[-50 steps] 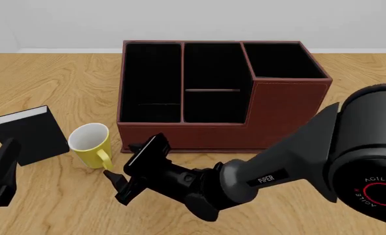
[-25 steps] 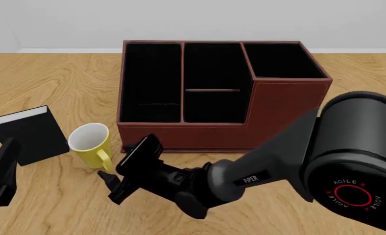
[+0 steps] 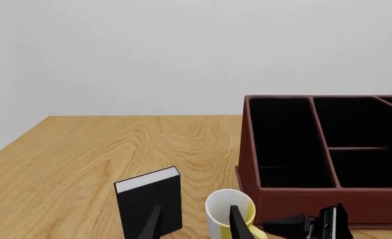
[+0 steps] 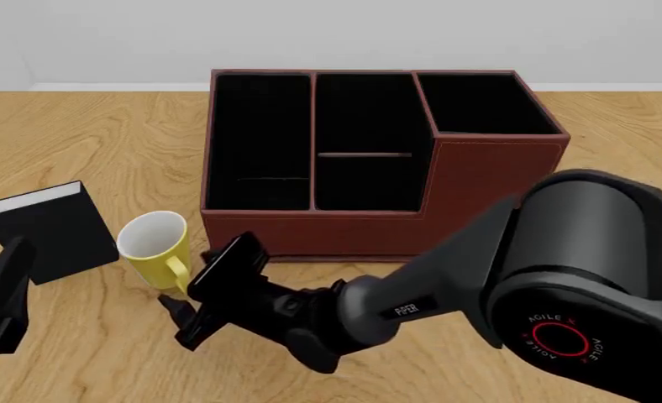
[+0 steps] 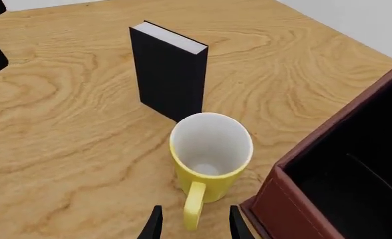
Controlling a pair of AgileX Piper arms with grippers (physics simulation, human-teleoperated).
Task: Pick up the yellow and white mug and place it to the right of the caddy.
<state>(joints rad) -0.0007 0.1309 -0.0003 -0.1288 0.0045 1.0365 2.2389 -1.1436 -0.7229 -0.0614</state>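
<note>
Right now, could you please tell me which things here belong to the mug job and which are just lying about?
Job:
- yellow mug, upright on the table
- brown caddy
- right tool, open, at the mug's handle

Lying about:
- black book, standing left of the mug
- left tool, open

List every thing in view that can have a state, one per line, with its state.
yellow and white mug: upright on the table, empty, handle between the right gripper's fingers, not lifted.
caddy: upright, the compartments in view look empty.
black book: standing on end, closed.
right gripper: open, fingers either side of the mug handle.
left gripper: open, holding nothing, away from the mug.
</note>
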